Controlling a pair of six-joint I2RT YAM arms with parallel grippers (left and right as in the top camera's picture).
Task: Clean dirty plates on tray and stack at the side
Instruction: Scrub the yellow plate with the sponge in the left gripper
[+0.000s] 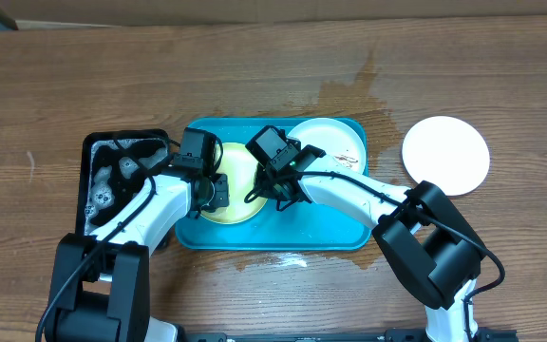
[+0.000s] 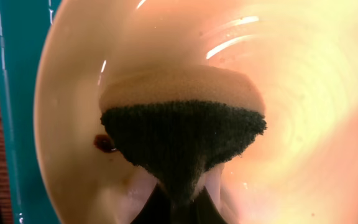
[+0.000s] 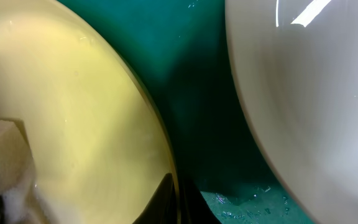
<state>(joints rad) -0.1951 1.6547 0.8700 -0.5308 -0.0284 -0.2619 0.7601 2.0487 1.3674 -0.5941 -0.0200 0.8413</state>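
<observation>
The turquoise tray (image 1: 330,233) holds a pale yellow-green plate (image 1: 238,207) on its left and a white plate (image 1: 335,142) at its back right. My left gripper (image 2: 180,202) is shut on a sponge (image 2: 182,124), dark side towards the camera, pressed onto the yellow-green plate (image 2: 303,124). A brown smear (image 2: 104,143) sits just left of the sponge. My right gripper (image 3: 178,202) is shut on the rim of the yellow-green plate (image 3: 79,106), one finger on each side. Beside it lies the white plate (image 3: 309,93). Another white plate (image 1: 446,155) rests on the table right of the tray.
A black tray (image 1: 98,157) with foamy items stands at the left, close to the turquoise tray. Wet patches darken the wood behind the tray (image 1: 349,95) and in front of it (image 1: 273,258). Both arms cross over the tray's front half.
</observation>
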